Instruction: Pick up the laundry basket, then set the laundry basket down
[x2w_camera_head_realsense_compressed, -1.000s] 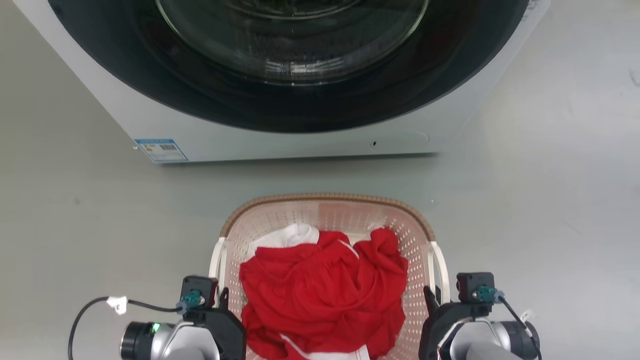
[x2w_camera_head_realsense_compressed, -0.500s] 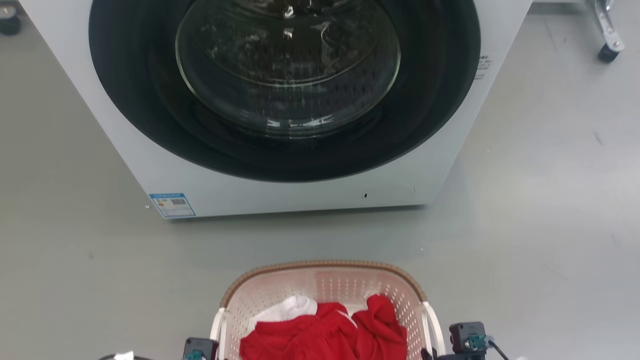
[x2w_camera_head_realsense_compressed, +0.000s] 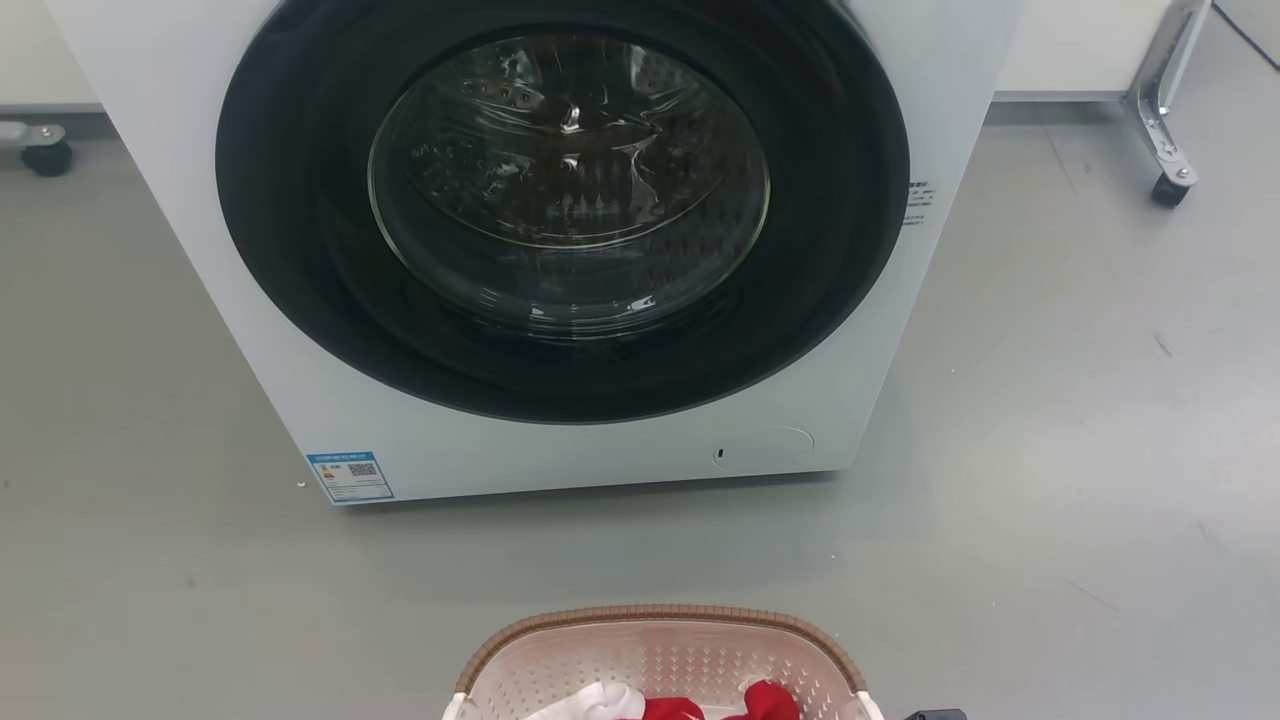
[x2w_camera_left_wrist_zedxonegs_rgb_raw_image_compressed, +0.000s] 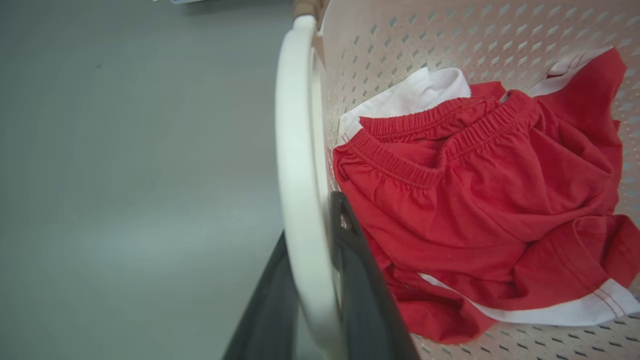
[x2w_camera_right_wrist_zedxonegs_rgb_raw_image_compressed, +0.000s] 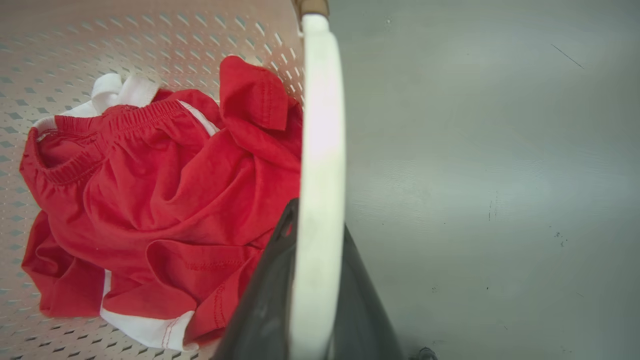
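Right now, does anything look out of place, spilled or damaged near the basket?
Nothing stands out. The red and white clothes lie inside the basket. The left gripper and right gripper each have jaws around one of its white handles. The washer door looks shut and undamaged.

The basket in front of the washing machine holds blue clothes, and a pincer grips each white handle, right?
Not quite: the clothes are red with some white, not blue, as both wrist views show. The rest holds: the laundry basket is in front of the washing machine, with the left pincer and right pincer each gripping a white handle.
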